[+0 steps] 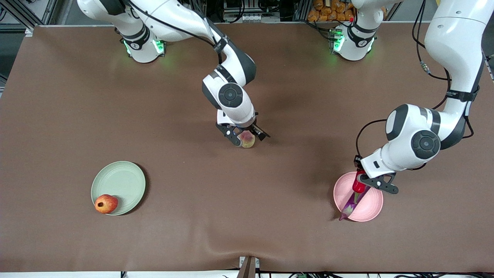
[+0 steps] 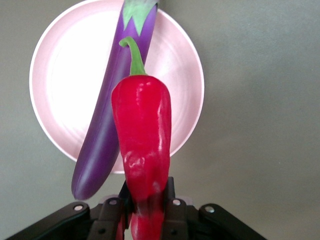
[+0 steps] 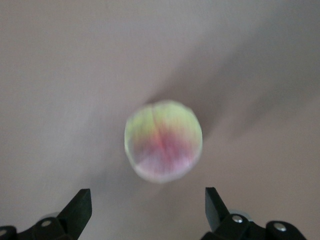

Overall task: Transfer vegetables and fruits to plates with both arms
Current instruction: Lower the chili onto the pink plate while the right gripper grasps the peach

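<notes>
My left gripper [image 1: 366, 185] is shut on the red chili pepper [image 2: 143, 145] and holds it just over the pale pink plate [image 1: 372, 204]. The purple eggplant [image 1: 352, 204] lies in that plate, its end sticking over the rim; it also shows in the left wrist view [image 2: 112, 115] on the plate [image 2: 65, 90]. My right gripper [image 1: 244, 136] is open above the yellowish-pink peach [image 1: 247, 139], which sits on the table mid-way between the arms; the peach [image 3: 163, 141] shows between and ahead of the open fingers [image 3: 80, 210]. The red round fruit [image 1: 105, 203] rests on the pale green plate [image 1: 119, 181].
The brown table cloth [image 1: 193, 231] covers the whole table. The two arm bases [image 1: 144, 46] with green lights stand along the table's edge farthest from the front camera. A small clamp [image 1: 249, 266] sits at the table's nearest edge.
</notes>
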{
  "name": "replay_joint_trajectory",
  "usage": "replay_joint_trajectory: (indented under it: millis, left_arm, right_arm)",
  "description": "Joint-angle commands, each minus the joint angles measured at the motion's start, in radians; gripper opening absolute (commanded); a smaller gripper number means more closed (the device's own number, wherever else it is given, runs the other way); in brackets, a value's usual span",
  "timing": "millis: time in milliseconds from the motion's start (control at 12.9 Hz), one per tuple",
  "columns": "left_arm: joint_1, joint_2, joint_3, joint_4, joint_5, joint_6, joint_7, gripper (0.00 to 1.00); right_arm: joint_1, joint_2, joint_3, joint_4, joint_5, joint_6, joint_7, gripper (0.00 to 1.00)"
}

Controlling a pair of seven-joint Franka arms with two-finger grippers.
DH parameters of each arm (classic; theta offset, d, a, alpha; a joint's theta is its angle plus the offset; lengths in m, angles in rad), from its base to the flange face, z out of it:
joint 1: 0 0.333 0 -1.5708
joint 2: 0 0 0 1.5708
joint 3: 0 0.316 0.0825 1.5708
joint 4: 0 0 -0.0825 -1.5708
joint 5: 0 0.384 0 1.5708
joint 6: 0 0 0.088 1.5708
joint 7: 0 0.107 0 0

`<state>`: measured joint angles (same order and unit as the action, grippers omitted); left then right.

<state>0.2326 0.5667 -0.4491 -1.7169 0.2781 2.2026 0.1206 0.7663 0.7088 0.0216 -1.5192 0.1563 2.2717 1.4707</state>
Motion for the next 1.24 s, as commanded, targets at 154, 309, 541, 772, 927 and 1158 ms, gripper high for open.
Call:
replay_joint_trajectory:
  millis: [154,309,541,772,927,1158]
  left_arm:
    - [-0.001,0.025,-0.003,0.005,0.099,0.055,0.186,0.00]
    - [0.002,0.027,-0.003,0.000,0.119,0.075,0.266,0.00]
    - [-0.015,0.067,-0.005,0.000,0.121,0.121,0.298,0.00]
    - [-0.021,0.090,-0.005,0.003,0.156,0.155,0.300,0.00]
    - [-0.016,0.091,-0.005,0.002,0.164,0.155,0.300,0.00]
    - [-0.012,0.091,-0.005,0.002,0.164,0.155,0.300,0.31]
  right_arm:
    - [0.008,0.053,-0.003,0.001,-0.099,0.055,0.005,1.00]
    - [0.008,0.063,-0.003,-0.001,-0.139,0.060,0.007,0.97]
    - [-0.007,0.047,-0.006,0.002,-0.144,0.052,0.000,0.54]
    - [-0.056,-0.002,-0.060,0.016,-0.150,0.005,-0.038,0.54]
    - [-0.125,-0.023,-0.109,0.022,-0.150,-0.047,-0.209,0.55]
    - [-0.235,-0.025,-0.221,0.060,-0.152,-0.054,-0.543,0.56]
